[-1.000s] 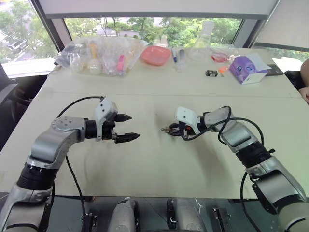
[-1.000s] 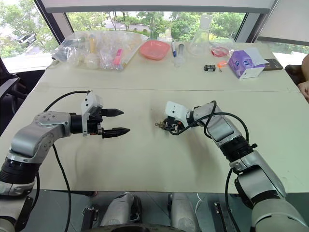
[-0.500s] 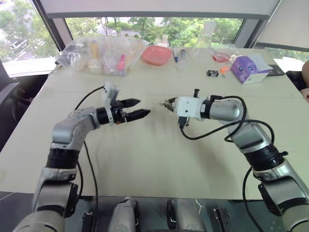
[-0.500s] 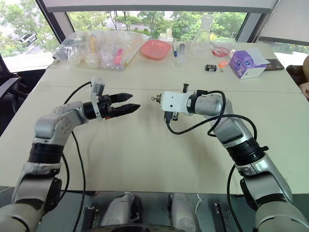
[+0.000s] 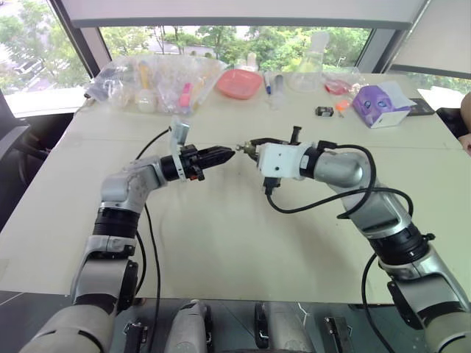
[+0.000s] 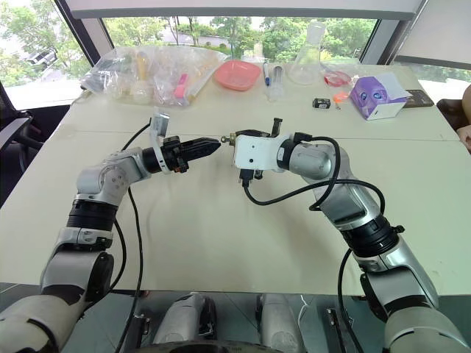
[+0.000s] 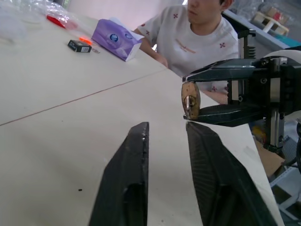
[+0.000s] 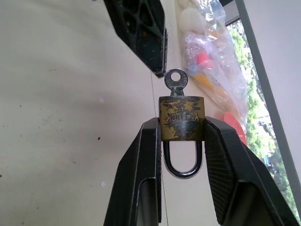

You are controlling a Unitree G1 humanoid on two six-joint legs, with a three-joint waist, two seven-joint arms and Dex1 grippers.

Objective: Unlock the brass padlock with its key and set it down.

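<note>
The brass padlock [image 8: 181, 120] hangs in the air over the table's middle, pinched by its sides in my right gripper [image 8: 181, 128], which is shut on it. Its silvery shackle points back into the gripper. The key [image 8: 176, 81] sticks out of the lock's far end. My left gripper [image 7: 167, 128] points at it from the left, and one of its fingertips [image 8: 157, 56] sits just beside the key's ring. Its fingers stand a narrow gap apart with nothing between them. In the left eye view the left gripper [image 5: 227, 153] and the right gripper [image 5: 250, 145] nearly meet tip to tip.
Along the far edge of the table [image 5: 221, 250] lie clear plastic bags [image 5: 154, 84], a pink bowl [image 5: 238, 83], a glass flask [image 5: 305, 70], a small black box [image 5: 322, 111] and a purple box [image 5: 377, 104]. A person [image 7: 197, 33] sits at the table's right side.
My right gripper lifted the padlock off the table and rolled it towards the left gripper. The left gripper moved right and up to meet it, and its fingers narrowed.
</note>
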